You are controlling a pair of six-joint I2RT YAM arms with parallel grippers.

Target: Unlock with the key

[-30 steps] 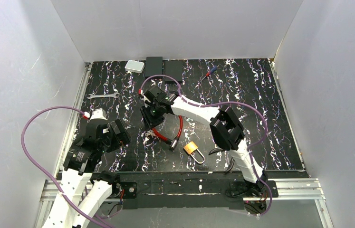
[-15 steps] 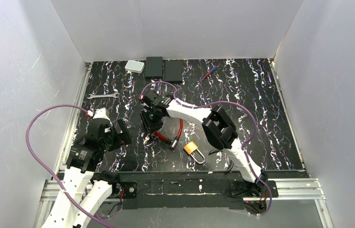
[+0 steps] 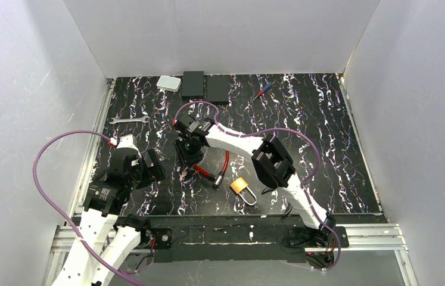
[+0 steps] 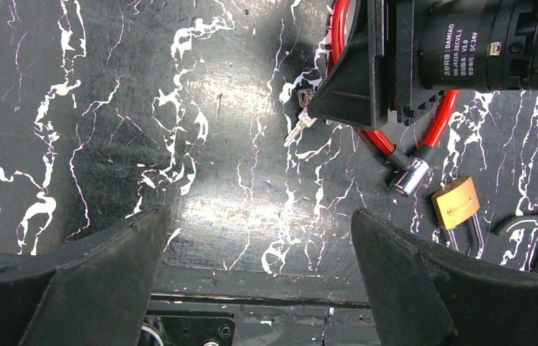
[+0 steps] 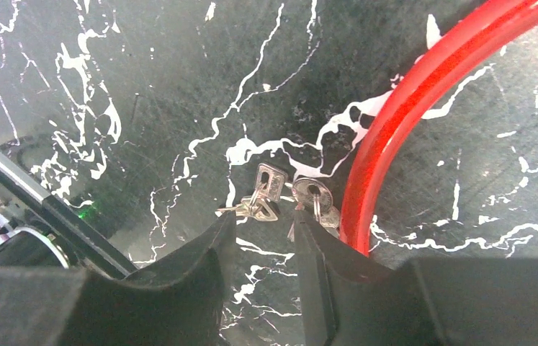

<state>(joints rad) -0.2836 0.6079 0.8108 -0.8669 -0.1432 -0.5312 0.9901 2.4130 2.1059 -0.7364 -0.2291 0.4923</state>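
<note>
The keys (image 5: pixel 280 196) are apparently being reached: right fingers (image 5: pixel 201 263) are held half-open at them, left fingers (image 4: pixel 93 267) wide open and empty; closing is needed next.

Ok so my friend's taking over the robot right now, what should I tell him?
Left gripper: wide open, holds nothing, hovers over the table left of the locks.
Right gripper: jaws partly open, low over the keys, a finger on each side, not gripping yet.
The keys lie on the table right beside the red cable lock; the padlock lies nearer the arms.
Done: right gripper lined up on the keys.
Left: grab the keys, push one into a lock, turn it.
</note>
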